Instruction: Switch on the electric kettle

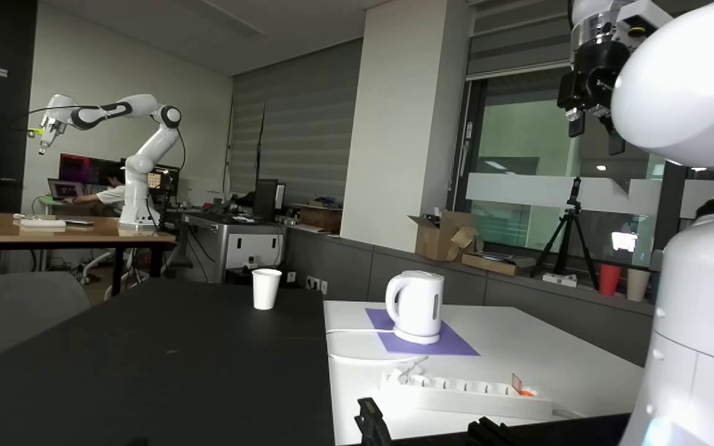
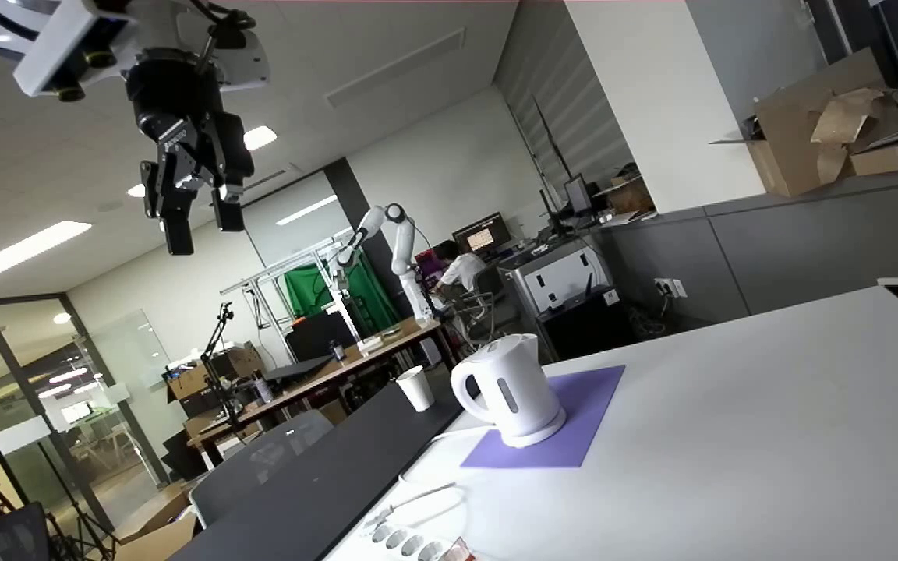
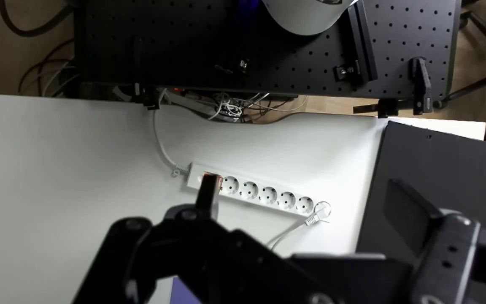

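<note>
**On the smooth white worktop [image 1: 549,347]: white, rounded, jug-shaped electric kettle [image 1: 416,310] on a flat purple sheet [image 1: 454,345], black jointed gripper [image 1: 596,137] hanging up high**

Over at the far left of an exterior view you've got a grey chair back [image 1: 16,316], and further back a brown wooden worktop [image 1: 84,234] with a slim white background robot arm [image 1: 140,162] standing on it.

Moving right, a long matte black worktop [image 1: 165,365] carries a plain white, tapered, paper-looking cup [image 1: 266,290], upright and near the edge that meets the white worktop. Next up is the kettle. It's standing upright on the purple sheet, loop handle [image 1: 390,300] toward the cup side, and you can see it in both exterior views. A thin white cord [image 1: 351,330] runs off left from its base [image 1: 417,338]. I can't make out whether it's switched on.

Toward the front and a bit right of the kettle lies a long white power strip [image 1: 478,398]. Wrist view shows it closer: a white plug [image 3: 321,211] sits in the end nearer the black worktop, and there's an orange-red bit [image 1: 525,393] by the opposite end.

Then the gripper, up top, well apart from the kettle. Its fingers [image 2: 178,234] are spread wide; the wrist view has the same big gap, with most of the power strip showing between them. Right at the edge you get the bulky, glossy white robot arm [image 1: 688,297].
</note>
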You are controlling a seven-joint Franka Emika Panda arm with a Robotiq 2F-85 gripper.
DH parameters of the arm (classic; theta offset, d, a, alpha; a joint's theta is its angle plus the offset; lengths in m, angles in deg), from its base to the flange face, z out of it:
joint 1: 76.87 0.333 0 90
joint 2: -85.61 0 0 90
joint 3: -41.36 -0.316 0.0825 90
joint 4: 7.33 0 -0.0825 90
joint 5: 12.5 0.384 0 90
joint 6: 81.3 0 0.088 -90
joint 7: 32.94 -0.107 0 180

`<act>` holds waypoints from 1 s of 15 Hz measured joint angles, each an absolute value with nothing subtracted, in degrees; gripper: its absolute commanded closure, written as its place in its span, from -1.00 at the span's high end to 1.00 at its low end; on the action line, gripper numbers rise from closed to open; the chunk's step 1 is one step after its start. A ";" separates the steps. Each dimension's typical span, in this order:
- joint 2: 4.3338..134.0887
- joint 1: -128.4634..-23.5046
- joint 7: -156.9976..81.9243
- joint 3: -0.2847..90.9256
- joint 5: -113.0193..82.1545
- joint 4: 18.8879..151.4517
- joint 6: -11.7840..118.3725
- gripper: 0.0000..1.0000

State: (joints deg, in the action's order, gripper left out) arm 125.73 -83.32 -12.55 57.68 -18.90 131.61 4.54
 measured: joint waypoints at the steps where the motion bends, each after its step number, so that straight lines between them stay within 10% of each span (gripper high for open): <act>1: 125.73 -83.32 -12.55 57.68 -18.90 131.61 4.54 1.00; 15: 104.29 -82.26 -12.81 57.90 -19.45 126.45 29.13 1.00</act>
State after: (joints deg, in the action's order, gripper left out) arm 104.29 -82.26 -12.81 57.90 -19.45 126.45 29.13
